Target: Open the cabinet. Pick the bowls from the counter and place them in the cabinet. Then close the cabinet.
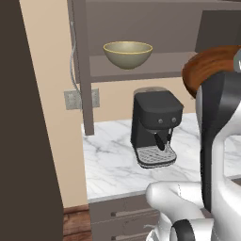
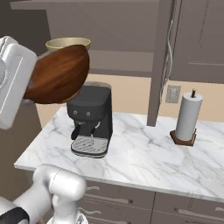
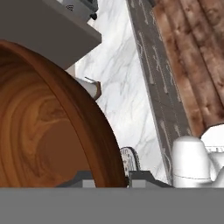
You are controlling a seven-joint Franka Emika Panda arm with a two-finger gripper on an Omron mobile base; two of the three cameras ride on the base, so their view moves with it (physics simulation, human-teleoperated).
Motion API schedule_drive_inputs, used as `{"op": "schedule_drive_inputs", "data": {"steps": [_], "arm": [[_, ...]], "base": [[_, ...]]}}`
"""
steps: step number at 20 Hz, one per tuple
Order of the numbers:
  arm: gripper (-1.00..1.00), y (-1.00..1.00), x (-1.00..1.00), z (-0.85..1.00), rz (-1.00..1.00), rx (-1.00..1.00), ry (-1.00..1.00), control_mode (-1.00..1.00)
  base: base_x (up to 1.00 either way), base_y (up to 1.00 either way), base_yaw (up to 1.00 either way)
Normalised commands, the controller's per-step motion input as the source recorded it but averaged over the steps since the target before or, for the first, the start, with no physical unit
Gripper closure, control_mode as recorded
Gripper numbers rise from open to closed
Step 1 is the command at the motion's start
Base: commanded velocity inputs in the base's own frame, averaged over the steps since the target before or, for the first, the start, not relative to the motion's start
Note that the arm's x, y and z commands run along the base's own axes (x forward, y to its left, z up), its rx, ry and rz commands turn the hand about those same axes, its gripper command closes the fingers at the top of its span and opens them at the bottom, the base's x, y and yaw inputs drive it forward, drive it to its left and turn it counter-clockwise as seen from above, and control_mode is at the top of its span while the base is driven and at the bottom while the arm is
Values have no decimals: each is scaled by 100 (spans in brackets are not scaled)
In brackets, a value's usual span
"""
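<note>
The cabinet (image 1: 141,70) (image 2: 118,59) stands open, its two doors (image 1: 82,66) (image 2: 159,65) swung out edge-on. The pale olive-yellow bowl (image 1: 127,53) (image 2: 65,43) sits upright on the shelf inside. The reddish-brown wooden bowl (image 1: 207,66) (image 2: 59,72) (image 3: 48,127) hangs tilted in the air in front of the cabinet, at about shelf height and above the counter (image 1: 108,164) (image 2: 144,162). My gripper (image 3: 111,178) is shut on that bowl's rim, one finger inside and one outside. The white hand (image 2: 13,83) is on the near side of the bowl.
A black coffee machine (image 1: 153,127) (image 2: 92,120) stands on the counter under the cabinet. A paper towel roll (image 2: 188,116) stands on the right of the counter. Grey drawers (image 1: 122,212) (image 2: 175,205) run below. A tall dark panel (image 1: 26,132) rises at the left.
</note>
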Motion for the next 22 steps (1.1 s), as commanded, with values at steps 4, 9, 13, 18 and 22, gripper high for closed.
{"op": "schedule_drive_inputs", "data": {"steps": [4, 9, 13, 18, 22], "arm": [[100, 0, 1, 0, 8, 0, -34, -100], [100, -1, 4, 0, 10, 2, -20, -100], [100, -11, 22, 1, 4, 0, -1, -100], [100, -17, 35, 4, 5, 0, 1, -100], [100, -14, 47, 1, 8, 1, 1, -100]], "base": [[0, 0, 0], [0, 0, 0], [0, 0, 0], [0, 0, 0], [0, 0, 0]]}}
